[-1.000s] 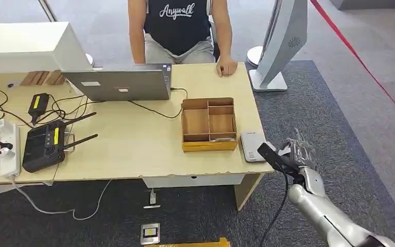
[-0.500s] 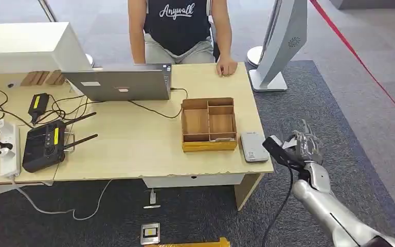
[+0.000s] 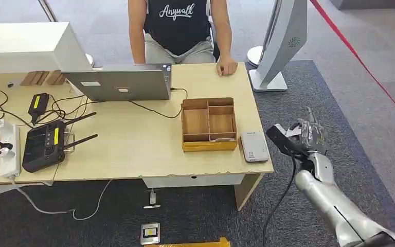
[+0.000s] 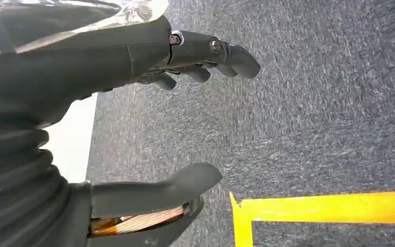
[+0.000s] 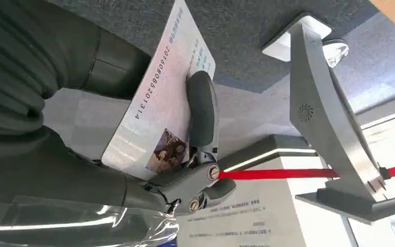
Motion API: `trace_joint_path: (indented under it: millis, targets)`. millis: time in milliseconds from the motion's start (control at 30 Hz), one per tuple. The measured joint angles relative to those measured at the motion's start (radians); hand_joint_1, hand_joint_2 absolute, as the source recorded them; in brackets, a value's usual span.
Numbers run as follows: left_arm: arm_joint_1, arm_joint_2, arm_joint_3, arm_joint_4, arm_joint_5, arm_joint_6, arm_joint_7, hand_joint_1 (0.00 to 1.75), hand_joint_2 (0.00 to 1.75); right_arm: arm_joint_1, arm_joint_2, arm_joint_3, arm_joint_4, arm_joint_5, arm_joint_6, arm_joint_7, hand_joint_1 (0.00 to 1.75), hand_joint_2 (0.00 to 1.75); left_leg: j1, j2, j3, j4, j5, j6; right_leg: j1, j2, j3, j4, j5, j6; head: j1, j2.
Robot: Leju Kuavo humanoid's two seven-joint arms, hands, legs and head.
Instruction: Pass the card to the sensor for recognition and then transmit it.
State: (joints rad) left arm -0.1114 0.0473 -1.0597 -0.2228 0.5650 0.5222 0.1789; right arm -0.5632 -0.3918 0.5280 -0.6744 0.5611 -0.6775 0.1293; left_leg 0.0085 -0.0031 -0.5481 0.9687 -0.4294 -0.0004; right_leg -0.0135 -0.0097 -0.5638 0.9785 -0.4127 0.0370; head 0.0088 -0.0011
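**A:** Head view, left to right: router (image 3: pixel 43 144), laptop (image 3: pixel 118 82), wooden tray (image 3: pixel 209 124), then the sensor (image 3: pixel 253 146) lying flat at the desk's (image 3: pixel 133 149) near right corner. Just right of it, off the desk edge, is the right hand (image 3: pixel 308 136). What could go wrong?

**B:** The card (image 5: pixel 159 110) is not over the sensor; the hand hangs beside the desk, above the carpet. If it swings left too low, the fingers or the card's edge could catch the desk edge and knock the card loose. If the card arrives tilted or too high, I would guess the sensor won't read it.

**A:** How is it held?

**B:** In the right wrist view one dark finger (image 5: pixel 201 110) presses across the printed face, with the hand behind the card. It looks pinched, though the far side is hidden, so firmness is uncertain.

**A:** And the left hand (image 4: pixel 108 128)?

**B:** Hanging over the carpet, fingers apart, holding nothing.
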Motion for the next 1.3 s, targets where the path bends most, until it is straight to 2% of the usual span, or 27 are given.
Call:
trace_joint_path:
  millis: [167, 500, 1300]
  targets:
    - [-0.001, -0.001, 0.000, 0.000, 0.000, 0.000, -0.001, 0.00, 1.75, 0.004, 0.032, 0.010, 0.005, -0.007, 0.029, -0.033, 1.75, 1.75, 0.000, 0.000, 0.000, 0.000, 0.000, 0.000, 0.000, 0.000, 0.000, 0.000, 0.000, 0.000, 0.000, 0.000]
    - [-0.002, -0.003, -0.001, 0.000, -0.005, -0.002, -0.008, 0.00, 1.75, 0.022, 0.083, 0.036, 0.031, -0.005, 0.051, -0.039, 1.75, 1.75, 0.000, 0.000, 0.000, 0.000, 0.000, 0.000, 0.000, 0.000, 0.000, 0.000, 0.000, 0.000, 0.000, 0.000]
    - [-0.002, -0.003, -0.017, 0.000, -0.009, -0.006, -0.008, 0.00, 1.75, 0.029, 0.095, 0.062, 0.071, -0.012, 0.075, -0.022, 1.75, 1.75, 0.000, 0.000, 0.001, 0.000, 0.000, 0.000, 0.000, 0.000, 0.001, 0.000, 0.000, 0.000, 0.000, 0.000]
